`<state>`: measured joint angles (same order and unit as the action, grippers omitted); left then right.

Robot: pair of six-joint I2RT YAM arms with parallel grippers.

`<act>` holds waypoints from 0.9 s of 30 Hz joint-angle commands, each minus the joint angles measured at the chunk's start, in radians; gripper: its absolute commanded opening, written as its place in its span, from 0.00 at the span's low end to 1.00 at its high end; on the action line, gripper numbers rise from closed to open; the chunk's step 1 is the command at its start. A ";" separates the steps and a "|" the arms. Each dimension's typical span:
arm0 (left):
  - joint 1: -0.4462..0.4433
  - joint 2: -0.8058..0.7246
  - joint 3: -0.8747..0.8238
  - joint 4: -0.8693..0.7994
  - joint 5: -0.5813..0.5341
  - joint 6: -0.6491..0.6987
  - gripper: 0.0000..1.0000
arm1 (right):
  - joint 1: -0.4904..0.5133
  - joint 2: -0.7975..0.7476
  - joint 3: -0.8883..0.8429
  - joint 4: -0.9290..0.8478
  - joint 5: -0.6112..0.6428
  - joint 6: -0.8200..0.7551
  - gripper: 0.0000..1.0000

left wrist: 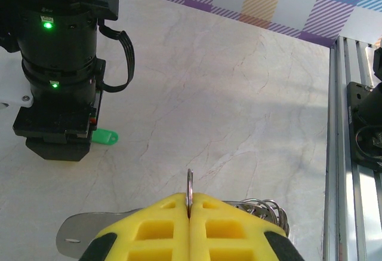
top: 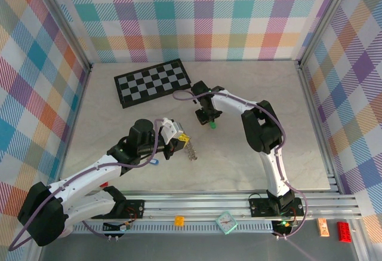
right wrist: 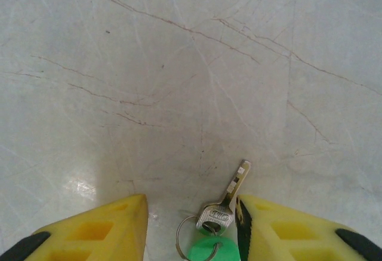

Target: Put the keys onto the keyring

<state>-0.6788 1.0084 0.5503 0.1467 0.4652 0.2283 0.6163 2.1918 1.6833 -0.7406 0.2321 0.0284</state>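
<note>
- Left gripper [left wrist: 189,208] is closed tight on the thin ring of the keyring [left wrist: 189,182].
- Right gripper [right wrist: 191,206] stands half open around the green key [right wrist: 218,216], which lies flat on the table [right wrist: 179,64].
</note>
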 commanded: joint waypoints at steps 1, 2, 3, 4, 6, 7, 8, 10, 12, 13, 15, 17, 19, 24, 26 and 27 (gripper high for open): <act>-0.014 -0.021 -0.004 0.011 0.010 0.010 0.00 | -0.004 -0.020 -0.032 -0.041 0.055 0.001 0.38; -0.014 -0.022 -0.004 0.011 0.011 0.009 0.00 | -0.005 -0.023 -0.034 -0.042 0.061 0.001 0.37; -0.014 -0.022 -0.004 0.011 0.012 0.012 0.00 | -0.004 -0.024 -0.037 -0.045 0.068 0.003 0.37; -0.014 -0.021 -0.004 0.011 0.012 0.012 0.00 | -0.004 -0.025 -0.037 -0.048 0.072 0.006 0.35; -0.013 -0.021 -0.004 0.013 0.012 0.013 0.00 | -0.005 -0.026 -0.039 -0.051 0.073 0.008 0.33; -0.015 -0.021 -0.004 0.013 0.012 0.014 0.00 | -0.005 -0.028 -0.042 -0.052 0.075 0.010 0.32; -0.015 -0.021 -0.004 0.013 0.012 0.013 0.00 | -0.004 -0.030 -0.043 -0.053 0.079 0.011 0.31; -0.013 -0.019 -0.004 0.013 0.014 0.014 0.00 | -0.004 -0.032 -0.044 -0.056 0.092 0.011 0.30; -0.015 -0.018 -0.003 0.011 0.013 0.015 0.00 | -0.004 -0.035 -0.044 -0.056 0.105 0.010 0.29; -0.014 -0.019 -0.002 0.011 0.013 0.014 0.00 | -0.004 -0.039 -0.046 -0.058 0.108 0.008 0.28; -0.013 -0.018 -0.003 0.011 0.013 0.015 0.00 | -0.005 -0.044 -0.048 -0.059 0.111 0.002 0.28; -0.014 -0.019 -0.003 0.011 0.012 0.015 0.00 | -0.004 -0.048 -0.047 -0.065 0.112 -0.001 0.27; -0.014 -0.019 -0.003 0.011 0.011 0.017 0.00 | -0.005 -0.052 -0.051 -0.068 0.110 -0.002 0.25; -0.014 -0.019 -0.003 0.012 0.009 0.017 0.00 | -0.007 -0.061 -0.062 -0.065 0.104 -0.001 0.16; -0.013 -0.019 -0.002 0.010 0.008 0.017 0.00 | -0.006 -0.064 -0.064 -0.065 0.104 0.000 0.12; -0.014 -0.019 -0.003 0.011 0.007 0.018 0.00 | -0.006 -0.068 -0.066 -0.065 0.104 0.001 0.09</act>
<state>-0.6788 1.0084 0.5503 0.1322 0.4656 0.2298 0.6151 2.1586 1.6409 -0.7700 0.3309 0.0360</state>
